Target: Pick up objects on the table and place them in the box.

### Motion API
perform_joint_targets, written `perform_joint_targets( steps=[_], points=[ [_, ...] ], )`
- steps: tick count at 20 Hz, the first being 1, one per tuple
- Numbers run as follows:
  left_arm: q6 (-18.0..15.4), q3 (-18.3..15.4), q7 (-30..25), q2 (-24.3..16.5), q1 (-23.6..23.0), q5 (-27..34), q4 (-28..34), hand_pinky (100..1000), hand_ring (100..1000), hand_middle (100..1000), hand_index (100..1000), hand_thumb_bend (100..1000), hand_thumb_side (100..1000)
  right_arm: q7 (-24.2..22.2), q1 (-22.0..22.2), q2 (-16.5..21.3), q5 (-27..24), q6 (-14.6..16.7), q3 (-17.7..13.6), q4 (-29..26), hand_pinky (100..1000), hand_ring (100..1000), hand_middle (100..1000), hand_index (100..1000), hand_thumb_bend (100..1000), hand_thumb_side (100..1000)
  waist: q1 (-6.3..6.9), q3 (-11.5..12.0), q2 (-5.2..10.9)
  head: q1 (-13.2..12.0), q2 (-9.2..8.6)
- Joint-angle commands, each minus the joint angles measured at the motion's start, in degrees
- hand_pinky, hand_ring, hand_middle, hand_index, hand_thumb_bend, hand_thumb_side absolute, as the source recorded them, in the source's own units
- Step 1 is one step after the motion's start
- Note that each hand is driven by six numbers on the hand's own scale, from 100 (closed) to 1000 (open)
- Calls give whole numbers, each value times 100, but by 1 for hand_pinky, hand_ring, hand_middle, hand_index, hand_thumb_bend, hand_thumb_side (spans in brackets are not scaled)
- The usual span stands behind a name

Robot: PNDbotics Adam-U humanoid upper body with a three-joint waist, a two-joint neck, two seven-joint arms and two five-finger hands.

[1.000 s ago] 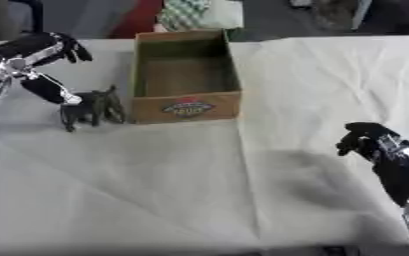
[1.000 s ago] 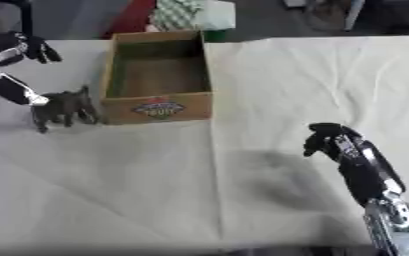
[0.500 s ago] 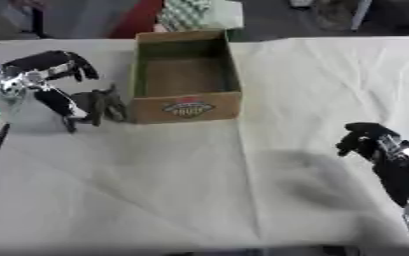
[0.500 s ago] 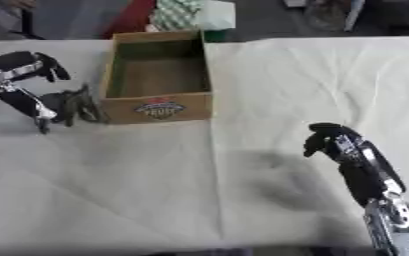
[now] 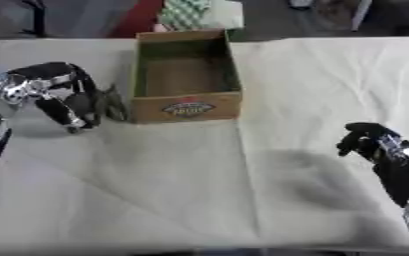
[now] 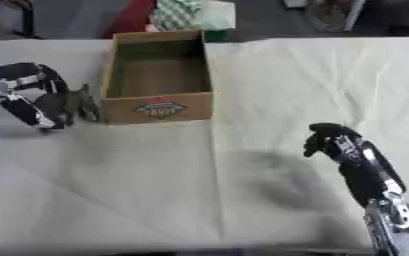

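One object is all you have to move — a small dark figurine, and it stands on the white cloth just beside the left wall of the cardboard box, near the box's front corner. Your left hand is right on it: the fingers arch over from the left and curl down around it, though you cannot tell for sure from either view whether they have closed on it or only cage it. The box lies directly to the right of the figurine, so the lift needs to go up and right over the near wall. Your right hand hangs well apart, low on the right side, fingers curled on nothing — far the farther hand.

As for the figurine, it looks like a dull grey-brown animal shape, upright, with small points at its top; finer detail is hidden by your fingers.
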State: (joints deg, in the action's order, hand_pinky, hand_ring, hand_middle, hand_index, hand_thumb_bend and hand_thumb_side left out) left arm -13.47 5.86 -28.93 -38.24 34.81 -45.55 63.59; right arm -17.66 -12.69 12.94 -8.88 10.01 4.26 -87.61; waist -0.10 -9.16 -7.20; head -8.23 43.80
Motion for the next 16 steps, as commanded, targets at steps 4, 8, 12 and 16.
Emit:
perform_joint_targets(
  steps=[4, 8, 12, 16],
  points=[
    [-18, -42, 84, -63, 67, -82, -44, 645, 517, 488, 595, 435, 100, -7, -57, 116, 34, 3, -19, -63, 745, 523, 546, 743, 100, 794, 2, 6, 68, -2, 1],
    [-51, -113, 91, -55, 44, 76, 61, 620, 457, 401, 503, 271, 100, -4, -55, 120, 34, 8, -24, -63, 745, 523, 546, 743, 100, 793, -7, 12, 67, 1, 1],
    [-118, -218, -55, -127, 55, 425, 386, 612, 439, 377, 480, 216, 100, -3, -50, 120, 31, 9, -28, -62, 745, 523, 546, 743, 100, 793, -9, 21, 72, 11, 1],
    [-120, -323, -221, -260, 178, 779, 772, 613, 438, 374, 478, 205, 100, -6, -42, 125, 30, 10, -28, -61, 745, 523, 546, 743, 100, 793, -11, 32, 83, 18, 6]
  ],
)
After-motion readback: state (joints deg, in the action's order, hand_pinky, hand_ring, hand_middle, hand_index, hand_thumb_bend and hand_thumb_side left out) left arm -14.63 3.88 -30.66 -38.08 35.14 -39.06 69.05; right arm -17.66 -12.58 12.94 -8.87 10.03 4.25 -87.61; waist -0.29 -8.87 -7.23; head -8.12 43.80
